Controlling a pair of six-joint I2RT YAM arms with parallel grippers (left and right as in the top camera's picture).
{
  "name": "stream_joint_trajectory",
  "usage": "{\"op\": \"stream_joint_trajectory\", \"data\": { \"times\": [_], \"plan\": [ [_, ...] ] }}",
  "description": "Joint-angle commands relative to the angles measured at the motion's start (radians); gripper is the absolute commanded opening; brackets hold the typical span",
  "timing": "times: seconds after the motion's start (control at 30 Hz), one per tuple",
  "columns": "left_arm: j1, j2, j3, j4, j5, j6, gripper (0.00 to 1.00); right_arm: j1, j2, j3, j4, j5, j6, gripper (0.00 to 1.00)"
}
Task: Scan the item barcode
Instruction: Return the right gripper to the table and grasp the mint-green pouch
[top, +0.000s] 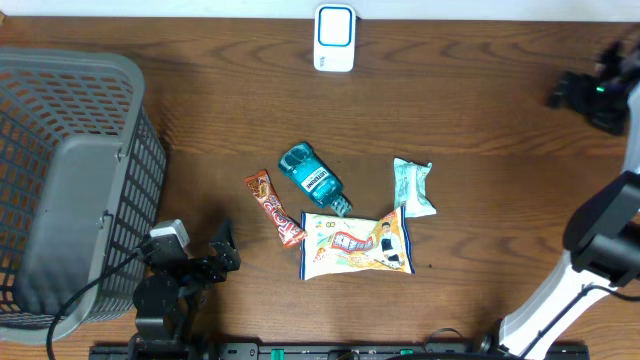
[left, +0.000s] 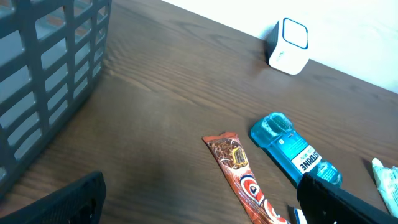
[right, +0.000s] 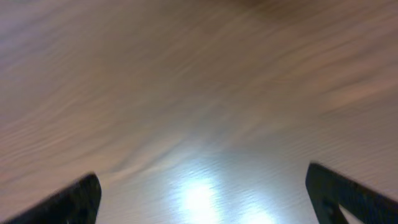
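The white and blue barcode scanner (top: 334, 38) stands at the table's far edge, also seen in the left wrist view (left: 288, 46). Four items lie mid-table: a teal mouthwash bottle (top: 312, 178) (left: 292, 149), a brown snack bar (top: 274, 208) (left: 239, 177), a colourful chip bag (top: 356, 243) and a white-green packet (top: 413, 187) (left: 388, 180). My left gripper (top: 228, 248) (left: 199, 211) is open and raised at the front left, short of the snack bar, holding nothing. My right gripper (top: 558, 95) (right: 202, 205) is open at the far right over bare, blurred wood, with no item between its fingers.
A large grey slatted basket (top: 70, 180) (left: 43, 74) fills the left side, close beside my left arm. The right arm's white base (top: 560, 300) stands at the front right. Bare wood lies between the items and the scanner.
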Motion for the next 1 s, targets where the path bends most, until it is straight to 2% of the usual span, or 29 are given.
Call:
{"op": "stream_joint_trajectory", "data": {
  "times": [0.0, 0.07, 0.3, 0.63, 0.8, 0.83, 0.93, 0.97],
  "plan": [
    [0.003, -0.002, -0.006, 0.001, 0.01, -0.01, 0.98, 0.05, 0.008, -0.017, -0.099, -0.286, -0.137, 0.99],
    [0.003, -0.002, -0.006, 0.001, 0.01, -0.01, 0.98, 0.082, 0.008, -0.05, -0.146, -0.293, -0.239, 0.99],
    [0.003, -0.002, -0.006, 0.001, 0.01, -0.01, 0.98, 0.179, 0.008, -0.275, -0.079, -0.502, -0.477, 0.99],
    [0.003, -0.002, -0.006, 0.001, 0.01, -0.01, 0.98, 0.312, 0.008, -0.605, 0.267, -0.496, -0.489, 0.99],
    [0.003, -0.002, -0.006, 0.001, 0.01, -0.01, 0.98, 0.369, 0.008, -0.705, 0.371, -0.402, -0.49, 0.99],
    [0.003, -0.002, -0.006, 0.001, 0.01, -0.01, 0.98, 0.378, 0.008, -0.722, 0.39, -0.383, -0.49, 0.98],
    [0.003, -0.002, -0.006, 0.001, 0.01, -0.01, 0.98, 0.396, 0.008, -0.767, 0.433, -0.329, -0.49, 0.85],
    [0.003, -0.002, -0.006, 0.001, 0.01, -0.01, 0.98, 0.399, 0.008, -0.782, 0.446, -0.313, -0.49, 0.84]
  ]
}}
